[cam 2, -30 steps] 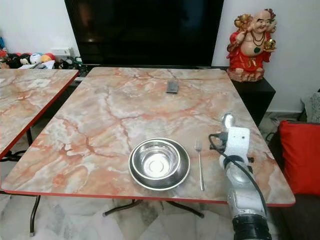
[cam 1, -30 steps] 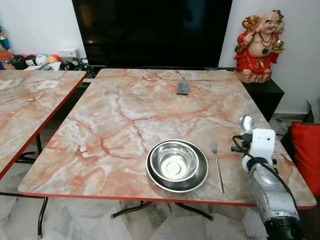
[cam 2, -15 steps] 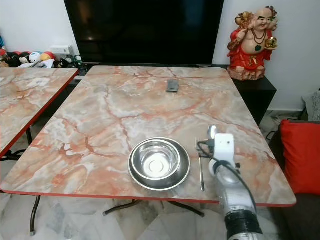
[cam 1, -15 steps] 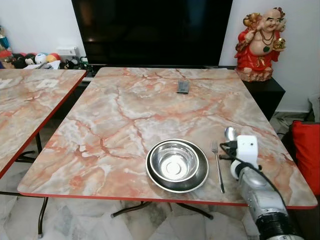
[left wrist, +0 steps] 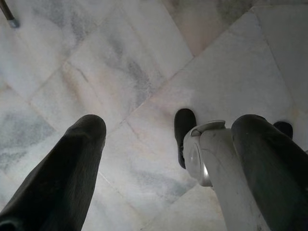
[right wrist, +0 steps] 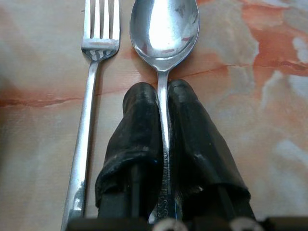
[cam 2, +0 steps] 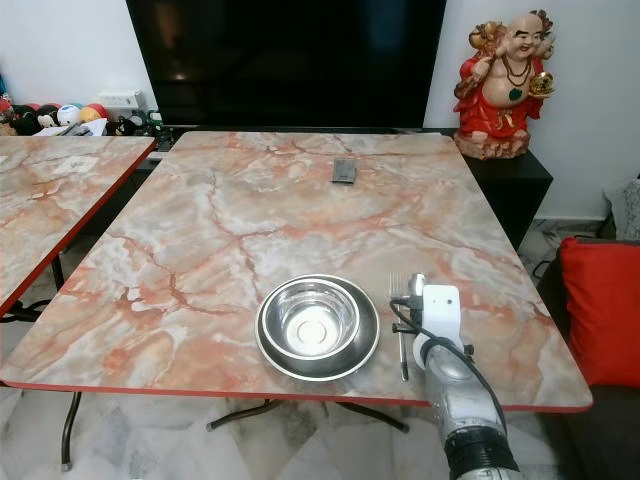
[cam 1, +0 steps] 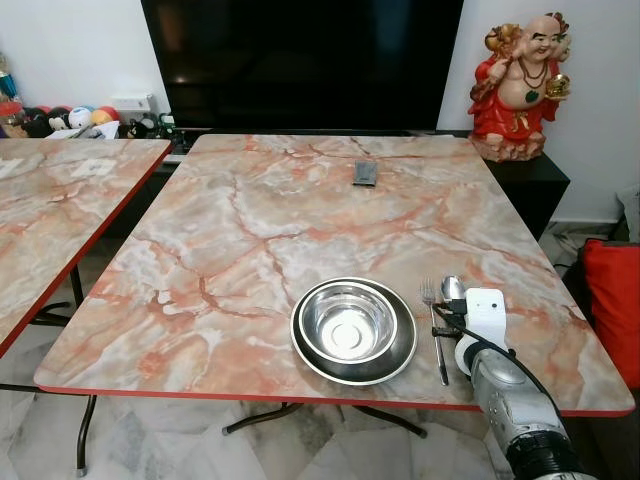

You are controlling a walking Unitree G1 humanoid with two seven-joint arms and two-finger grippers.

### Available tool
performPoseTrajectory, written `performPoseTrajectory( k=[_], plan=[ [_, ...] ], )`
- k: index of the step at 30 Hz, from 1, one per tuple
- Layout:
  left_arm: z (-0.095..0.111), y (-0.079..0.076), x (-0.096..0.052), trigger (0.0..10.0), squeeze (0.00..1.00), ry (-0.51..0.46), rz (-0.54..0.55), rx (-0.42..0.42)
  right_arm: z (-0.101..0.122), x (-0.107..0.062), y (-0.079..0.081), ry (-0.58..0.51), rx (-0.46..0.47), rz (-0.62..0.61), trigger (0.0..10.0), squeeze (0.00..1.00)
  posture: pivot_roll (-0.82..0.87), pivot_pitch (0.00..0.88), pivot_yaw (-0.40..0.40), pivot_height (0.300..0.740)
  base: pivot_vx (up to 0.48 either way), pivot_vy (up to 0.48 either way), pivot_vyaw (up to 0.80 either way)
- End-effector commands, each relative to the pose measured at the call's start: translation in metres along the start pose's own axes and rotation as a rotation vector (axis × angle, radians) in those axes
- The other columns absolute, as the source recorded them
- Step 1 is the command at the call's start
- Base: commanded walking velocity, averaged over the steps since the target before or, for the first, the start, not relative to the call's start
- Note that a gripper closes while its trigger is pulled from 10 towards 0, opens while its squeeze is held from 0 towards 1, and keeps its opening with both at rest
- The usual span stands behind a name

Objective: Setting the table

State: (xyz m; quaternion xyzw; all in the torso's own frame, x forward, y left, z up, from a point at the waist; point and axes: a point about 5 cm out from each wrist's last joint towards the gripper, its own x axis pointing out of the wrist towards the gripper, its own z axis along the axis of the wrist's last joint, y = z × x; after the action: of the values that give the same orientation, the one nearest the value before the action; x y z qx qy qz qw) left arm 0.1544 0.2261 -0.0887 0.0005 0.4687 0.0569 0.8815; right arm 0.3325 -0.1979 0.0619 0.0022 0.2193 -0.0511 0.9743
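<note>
A steel bowl point(cam 1: 349, 323) sits inside a steel plate point(cam 1: 310, 355) near the front edge of the marble table point(cam 1: 260, 230). Right of the plate lies a fork point(cam 1: 435, 328), tines pointing away from me. My right gripper point(right wrist: 162, 103) is shut on the handle of a spoon point(right wrist: 164, 26), which lies parallel to the fork point(right wrist: 91, 86) and close on its right; the spoon's bowl point(cam 1: 453, 288) peeks out past the white wrist. The spoon seems to rest on or just above the tabletop. My left gripper point(left wrist: 168, 130) hangs open above the floor tiles.
A small dark remote-like object point(cam 1: 366, 174) lies at the far middle of the table. A red laughing Buddha statue point(cam 1: 520, 85) stands on a black cabinet at the back right. A second marble table point(cam 1: 50, 220) stands to the left. A red cushion point(cam 1: 612, 300) is on the right.
My right gripper has carried the spoon leftward and down, from the table's right side to a spot right beside the fork. The bowl, plate and fork have stayed put.
</note>
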Motion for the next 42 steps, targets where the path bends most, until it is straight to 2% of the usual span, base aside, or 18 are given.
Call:
performPoseTrajectory(
  k=[1, 12, 13, 14, 28, 30, 31, 42],
  plan=[
    [-0.002, 0.0038, -0.0006, 10.0, 0.0, 0.017, 0.011, -0.002, 0.0034, 0.0015, -0.0011, -0.007, 0.008, -0.005, 10.0, 0.0, -0.01, 0.0, 0.035, 0.74, 0.0, 0.0, 0.0],
    [-0.0021, 0.0041, -0.0006, 10.0, 0.0, 0.017, 0.014, -0.004, 0.0041, 0.0039, 0.0009, -0.011, 0.016, 0.0, 10.0, 0.0, 0.0, 0.0, 0.035, 0.74, 0.0, 0.0, 0.0],
    [-0.0021, 0.0042, -0.0006, 10.0, 0.0, 0.017, 0.013, -0.004, 0.0047, 0.0044, 0.001, -0.012, 0.018, 0.001, 10.0, 0.16, 0.0, 0.0, 0.035, 0.74, 0.0, 0.0, 0.0],
    [-0.0021, 0.0042, -0.0006, 10.0, 0.0, 0.017, 0.013, -0.003, 0.005, 0.0045, 0.0011, -0.013, 0.019, 0.001, 10.0, 0.17, 0.0, 0.0, 0.035, 0.74, 0.0, 0.0, 0.0],
    [-0.0029, 0.0043, -0.0008, 10.0, 0.0, 0.019, 0.013, -0.004, 0.004, 0.0051, 0.0036, -0.011, 0.016, 0.012, 10.0, 0.18, 0.0, 0.0, 0.032, 0.74, 0.0, 0.0, 0.0],
    [-0.0028, 0.0043, -0.0008, 10.0, 0.0, 0.019, 0.013, -0.005, 0.0047, 0.0053, 0.0043, -0.011, 0.02, 0.016, 10.0, 0.22, 0.0, 0.0, 0.031, 0.74, 0.0, 0.0, 0.0],
    [-0.0028, 0.0043, -0.0008, 10.0, 0.0, 0.018, 0.013, -0.005, 0.0055, 0.0054, 0.0048, -0.012, 0.021, 0.017, 10.0, 0.5, 0.0, 0.0, 0.031, 0.74, 0.0, 0.0, 0.0],
    [-0.0025, 0.0041, -0.0007, 10.0, 0.0, 0.016, 0.013, -0.005, 0.0079, 0.0048, 0.0062, -0.016, 0.014, 0.021, 10.0, 0.42, 0.0, 0.0, 0.031, 0.74, 0.0, 0.0, 0.0]
  ],
)
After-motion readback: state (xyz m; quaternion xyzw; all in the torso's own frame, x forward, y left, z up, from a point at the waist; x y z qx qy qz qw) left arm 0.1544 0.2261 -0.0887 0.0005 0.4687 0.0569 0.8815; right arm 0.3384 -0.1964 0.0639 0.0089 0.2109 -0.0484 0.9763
